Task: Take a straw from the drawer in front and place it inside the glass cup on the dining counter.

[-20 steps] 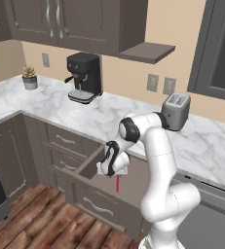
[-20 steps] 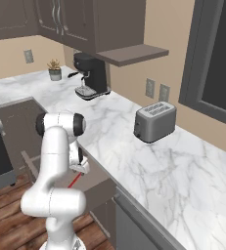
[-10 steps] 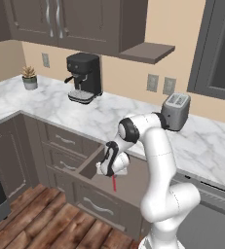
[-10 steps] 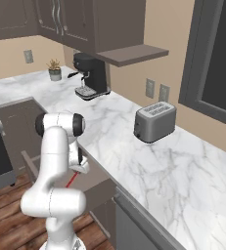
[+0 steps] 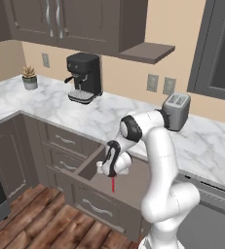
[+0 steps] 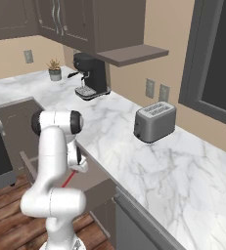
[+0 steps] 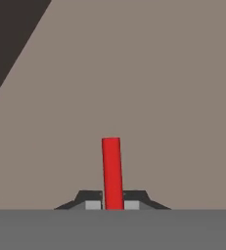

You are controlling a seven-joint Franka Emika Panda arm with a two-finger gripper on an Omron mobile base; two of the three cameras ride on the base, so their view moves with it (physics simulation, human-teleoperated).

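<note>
I have the gripper [image 7: 113, 206] clamped on the straw [image 7: 112, 173] inside the drawer [image 5: 92, 168]; a hasty lift could snag its rim.

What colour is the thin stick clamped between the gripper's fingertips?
Bright red straw, clearest in the hand view.

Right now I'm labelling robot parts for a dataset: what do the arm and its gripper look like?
The arm is glossy white with rounded, tubular links and dark grey caps at the joints. The gripper has a white and black hand with small dark fingers. No cables or markings show.
</note>
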